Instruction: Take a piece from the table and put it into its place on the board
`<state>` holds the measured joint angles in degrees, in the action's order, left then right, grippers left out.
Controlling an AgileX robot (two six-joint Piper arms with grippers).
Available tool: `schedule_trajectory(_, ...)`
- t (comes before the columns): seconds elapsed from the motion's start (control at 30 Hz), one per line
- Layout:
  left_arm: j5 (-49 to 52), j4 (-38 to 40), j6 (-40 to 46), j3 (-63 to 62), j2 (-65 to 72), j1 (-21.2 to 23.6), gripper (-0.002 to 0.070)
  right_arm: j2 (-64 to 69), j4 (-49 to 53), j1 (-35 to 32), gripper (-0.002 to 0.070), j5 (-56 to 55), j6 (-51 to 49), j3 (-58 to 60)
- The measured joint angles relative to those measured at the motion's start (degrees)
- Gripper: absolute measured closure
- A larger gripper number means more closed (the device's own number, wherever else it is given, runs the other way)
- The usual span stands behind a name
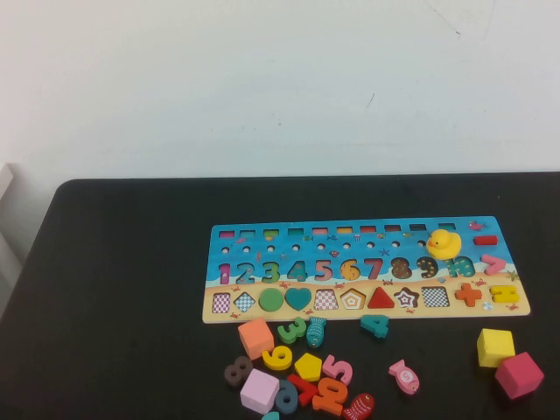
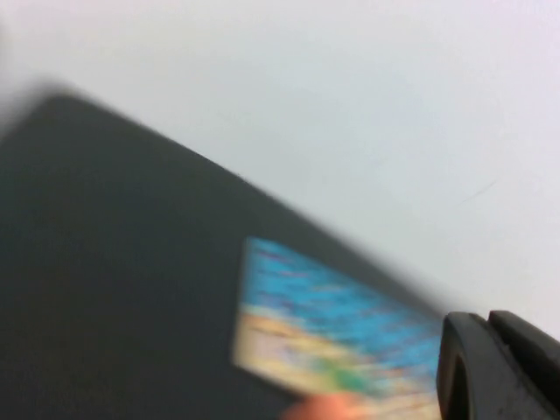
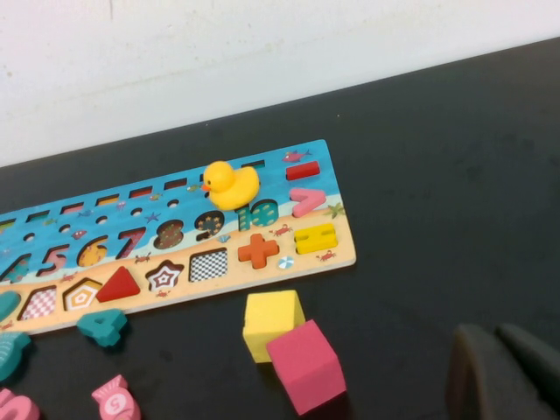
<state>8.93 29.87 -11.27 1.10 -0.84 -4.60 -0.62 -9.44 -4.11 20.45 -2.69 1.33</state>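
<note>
The piece, a small flat yellow pentagon (image 1: pixel 308 366), lies on the black table (image 1: pixel 122 289) among loose pieces in front of the board (image 1: pixel 363 232). Its place, the pentagon recess (image 1: pixel 353 299) with a brown-and-white floor, sits in the board's shape row between a checkered square and the red triangle; the right wrist view shows that recess (image 3: pixel 80 297) too. Neither arm appears in the high view. My left gripper (image 2: pixel 486 319) is shut and holds nothing, above the table off the board's left end (image 2: pixel 332 324). My right gripper (image 3: pixel 494 332) is shut and empty, over bare table near the cubes.
A yellow duck (image 1: pixel 444 243) stands on the board's right part. A yellow cube (image 1: pixel 494 346) and a pink cube (image 1: pixel 519 374) sit front right. An orange cube (image 1: pixel 255 338), a lilac cube (image 1: pixel 259 390), a yellow 6 (image 1: pixel 277 357) and other numerals crowd around the pentagon.
</note>
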Motion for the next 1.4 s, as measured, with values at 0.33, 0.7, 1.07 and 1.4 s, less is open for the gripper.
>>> schedule_trajectory(0.33,-4.71,19.16,-5.54,0.0,0.0,0.0,0.0677,0.0,-1.05,0.0,0.0657,0.0,0.0,0.0)
schedule_trajectory(0.7,1.48,13.34,13.77,-8.18,3.18,-1.57,0.0677,0.0,-3.42,0.0,0.0657,0.35,0.0,0.0)
schedule_trajectory(1.07,29.62,3.59,36.27,-32.3,31.47,-1.57,0.0677,0.0,-3.54,0.0,0.0657,0.35,0.0,0.0)
schedule_trajectory(1.4,37.82,4.32,50.03,-46.65,57.15,-1.57,0.0677,0.0,-3.54,0.0,0.0657,0.35,0.0,0.0)
